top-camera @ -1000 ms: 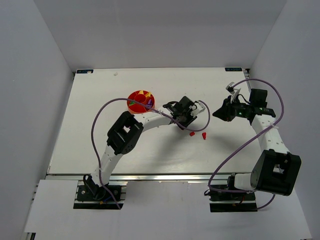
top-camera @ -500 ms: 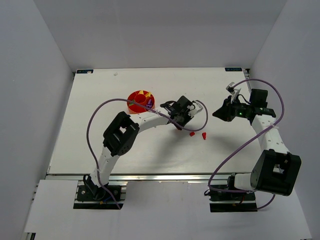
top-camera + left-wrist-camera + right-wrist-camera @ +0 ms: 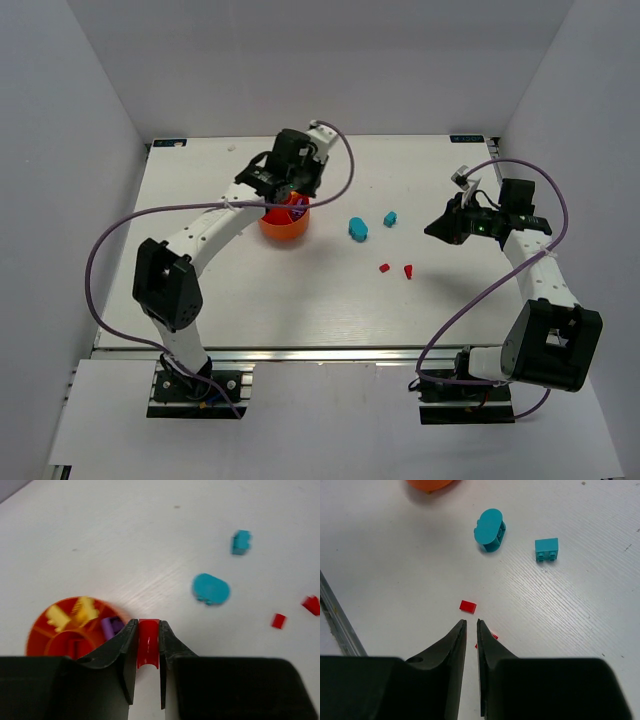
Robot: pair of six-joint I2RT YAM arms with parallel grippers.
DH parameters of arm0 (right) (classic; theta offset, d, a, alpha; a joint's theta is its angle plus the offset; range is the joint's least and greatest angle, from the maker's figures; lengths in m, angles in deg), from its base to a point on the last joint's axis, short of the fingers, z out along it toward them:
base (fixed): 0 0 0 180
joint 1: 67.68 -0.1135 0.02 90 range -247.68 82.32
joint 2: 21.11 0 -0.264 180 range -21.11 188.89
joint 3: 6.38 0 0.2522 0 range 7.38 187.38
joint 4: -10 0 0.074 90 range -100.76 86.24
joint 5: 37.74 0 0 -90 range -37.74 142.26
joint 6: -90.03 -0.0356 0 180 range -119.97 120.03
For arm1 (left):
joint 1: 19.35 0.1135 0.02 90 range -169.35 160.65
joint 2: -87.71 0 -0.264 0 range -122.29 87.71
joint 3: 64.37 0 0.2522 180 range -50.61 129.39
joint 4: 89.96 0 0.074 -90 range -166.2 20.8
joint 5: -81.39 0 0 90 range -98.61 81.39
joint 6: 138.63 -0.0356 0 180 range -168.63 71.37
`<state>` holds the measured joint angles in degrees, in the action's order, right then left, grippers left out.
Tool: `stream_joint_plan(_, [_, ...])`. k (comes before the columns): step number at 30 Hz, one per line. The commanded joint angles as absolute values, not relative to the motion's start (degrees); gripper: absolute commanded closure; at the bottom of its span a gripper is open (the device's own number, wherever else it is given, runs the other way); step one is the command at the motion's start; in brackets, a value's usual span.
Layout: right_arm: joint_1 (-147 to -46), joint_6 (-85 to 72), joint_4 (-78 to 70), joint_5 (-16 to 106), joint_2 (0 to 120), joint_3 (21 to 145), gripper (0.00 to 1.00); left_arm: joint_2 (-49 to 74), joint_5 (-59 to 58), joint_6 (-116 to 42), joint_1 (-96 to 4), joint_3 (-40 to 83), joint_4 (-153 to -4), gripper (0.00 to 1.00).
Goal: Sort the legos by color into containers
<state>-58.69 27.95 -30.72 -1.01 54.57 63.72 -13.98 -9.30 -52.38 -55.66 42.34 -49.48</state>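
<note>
The orange tub (image 3: 283, 228) stands left of the table's middle. In the left wrist view (image 3: 45, 630) it holds yellow pieces (image 3: 85, 610) and a purple one (image 3: 112, 626). My left gripper (image 3: 290, 197) hangs over the tub's right rim, shut on a red lego (image 3: 148, 642). Two teal legos, one rounded (image 3: 358, 229) and one a small brick (image 3: 390, 218), lie right of the tub. Two red legos (image 3: 384, 268) (image 3: 408, 271) lie nearer the front. My right gripper (image 3: 432, 229) hovers right of them, empty, its jaws a thin slit apart. A red tile (image 3: 468, 606) lies just beyond its tips (image 3: 470, 621).
A second red piece (image 3: 492, 636) is half hidden behind my right finger. The left arm's purple cable (image 3: 120, 235) loops wide to the left. The table's near edge runs along a metal rail (image 3: 300, 350). Grey walls stand on three sides.
My left gripper has swung from beside the red pieces at the table's middle back and left to over the tub, uncovering the two teal legos. The right arm has not moved.
</note>
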Motion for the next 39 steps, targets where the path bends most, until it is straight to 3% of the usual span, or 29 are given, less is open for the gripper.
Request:
stream_joint_plan(1, [-58.45, 28.95, -31.18, -3.1, 54.21, 62.75, 0.8, -12.92, -12.65, -50.57, -51.26, 40.53, -49.83, 0.96])
stream_joint_plan(15, [-58.37, 29.39, -31.71, -3.19, 54.48, 62.84, 0.79, -17.49, -13.36, -47.05, -42.9, 39.57, -51.42, 0.96])
stream_joint_plan(19, [-58.37, 29.47, -31.8, -3.2, 54.74, 62.93, 0.77, -18.11, -12.92, -47.05, -42.29, 38.78, -51.33, 0.86])
stream_joint_plan(23, [-58.46, 29.91, -32.32, -2.93, 54.83, 63.01, 0.73, -18.02, -11.95, -46.88, -41.76, 38.42, -51.59, 0.59])
stream_joint_plan(26, [-58.54, 31.23, -33.11, -2.76, 55.27, 63.19, 0.68, -17.67, -11.69, -46.79, -41.76, 38.6, -51.51, 0.48])
stream_joint_plan(30, [-58.81, 37.36, -37.93, -4.94, 56.41, 64.07, 0.58, -17.14, -11.6, -46.52, -41.76, 39.21, -50.98, 0.46])
stream_joint_plan(34, [-59.24, 44.31, -42.6, -6.44, 58.08, 64.86, 0.54, -14.69, -10.64, -46.0, -41.76, 39.56, -50.89, 0.51])
stream_joint_plan(35, [-59.51, 47.98, -44.09, -6.36, 58.17, 64.77, 0.55, -13.9, -9.85, -45.47, -41.76, 39.57, -50.89, 0.64])
stream_joint_plan(36, [-59.6, 50.11, -44.8, -6.1, 58.17, 64.51, 0.56, -13.11, -8.89, -44.95, -41.76, 39.48, -50.8, 0.64])
stream_joint_plan(37, [-60.47, 52.04, -44.8, -5.57, 58.17, 63.99, 0.58, -11.18, -5.74, -44.33, -41.76, 39.13, -50.8, 0.83])
stream_joint_plan(39, [-61.79, 55.75, -42.97, -2.08, 58.08, 62.23, 0.69, -8.28, -1.78, -42.05, -41.76, 35.99, -52.55, 0.96])
